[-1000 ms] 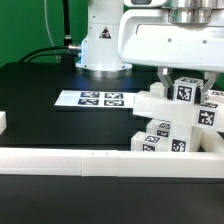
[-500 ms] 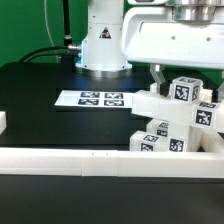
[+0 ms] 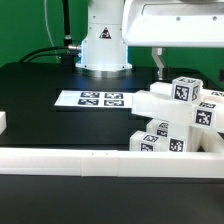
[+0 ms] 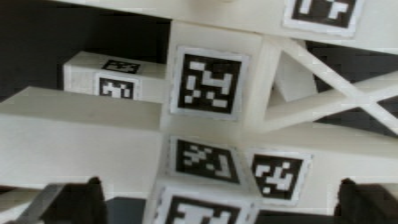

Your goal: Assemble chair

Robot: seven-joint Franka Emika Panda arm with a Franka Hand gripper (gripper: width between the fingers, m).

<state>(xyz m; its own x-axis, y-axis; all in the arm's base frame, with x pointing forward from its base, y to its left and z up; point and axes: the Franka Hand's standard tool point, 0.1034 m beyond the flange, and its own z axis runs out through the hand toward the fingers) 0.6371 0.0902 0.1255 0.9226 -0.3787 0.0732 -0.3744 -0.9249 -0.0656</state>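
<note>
The chair (image 3: 172, 122) stands partly built at the exterior view's right. It is a stack of white blocky parts with black-and-white tags, and a tagged post (image 3: 184, 90) sits on top. My gripper (image 3: 184, 64) hangs just above that post, open and holding nothing; only one dark finger (image 3: 158, 64) shows clearly. In the wrist view the chair (image 4: 214, 100) fills the picture with a tagged post and slanting braces. The gripper (image 4: 217, 204) straddles it, with dark fingertips (image 4: 71, 204) wide apart on either side and clear of the part.
The marker board (image 3: 98, 99) lies flat on the black table, to the exterior view's left of the chair. A long white border rail (image 3: 90, 160) runs along the front edge. The robot base (image 3: 102, 45) stands behind, with cables at the back left.
The gripper has opened, let go of the top post of the chair and risen a little. The chair parts have shifted slightly to the exterior view's left.
</note>
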